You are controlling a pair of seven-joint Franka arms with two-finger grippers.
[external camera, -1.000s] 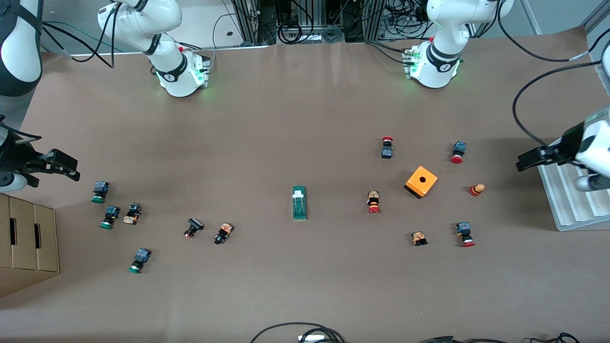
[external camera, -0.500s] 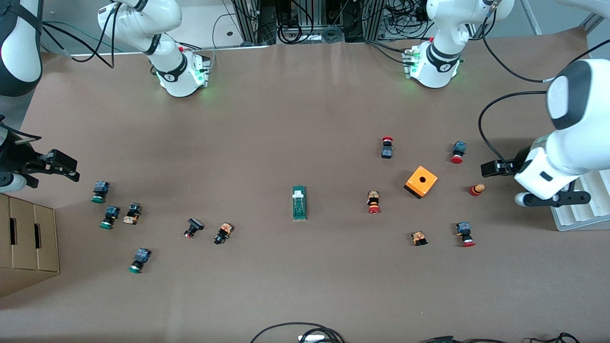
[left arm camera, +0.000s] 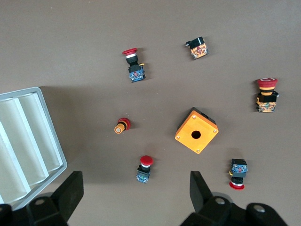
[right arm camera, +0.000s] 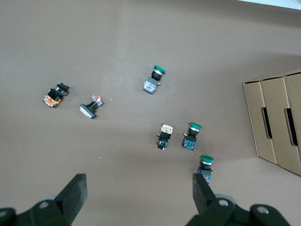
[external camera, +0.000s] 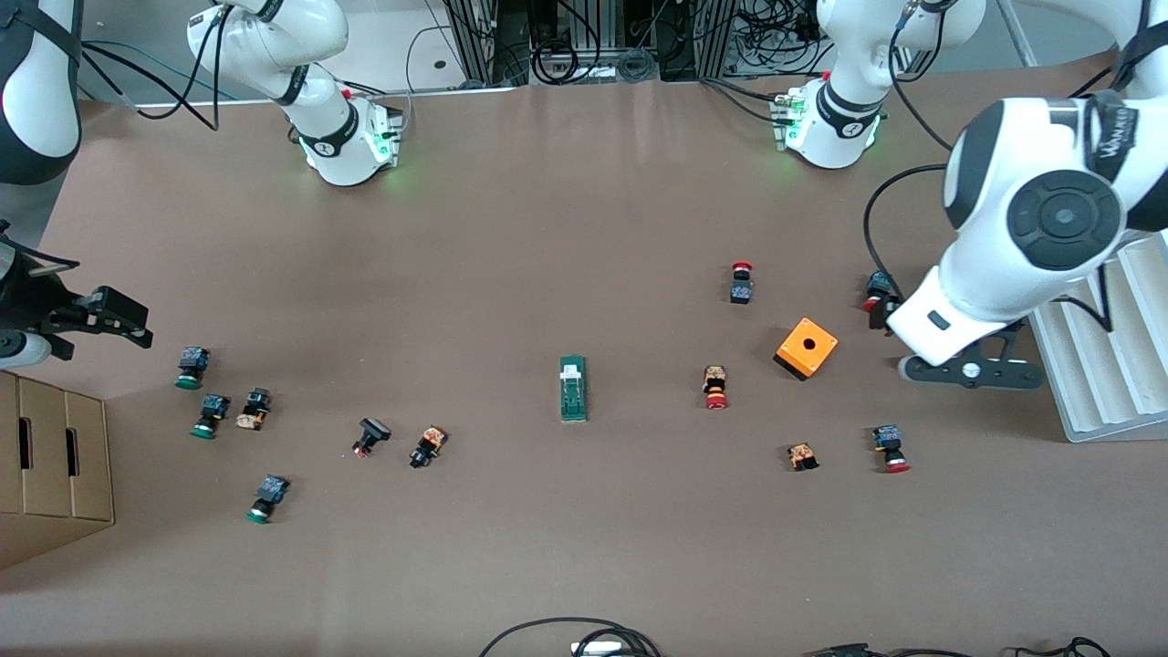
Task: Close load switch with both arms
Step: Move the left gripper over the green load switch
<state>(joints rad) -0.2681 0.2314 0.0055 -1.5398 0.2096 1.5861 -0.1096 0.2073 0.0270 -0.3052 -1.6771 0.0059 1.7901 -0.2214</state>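
The load switch (external camera: 573,388), a narrow dark-green bar with a small white tab, lies flat in the middle of the table; neither wrist view shows it. My left arm (external camera: 1004,237) hangs over the left arm's end of the table, beside the orange box (external camera: 807,348). In the left wrist view my left gripper (left arm camera: 135,190) is open and empty above a red-capped button (left arm camera: 144,168). My right gripper (external camera: 128,321) waits open and empty over the right arm's end, above green-capped buttons (right arm camera: 192,136).
Red-capped buttons (external camera: 715,387) lie scattered around the orange box. Green-capped buttons (external camera: 190,367) and black parts (external camera: 370,435) lie toward the right arm's end. A white ribbed tray (external camera: 1100,383) sits at the left arm's end, a cardboard box (external camera: 55,465) at the other.
The left arm has swung in from the table's end toward the orange box and now covers a small red and orange part. The right arm has not moved.
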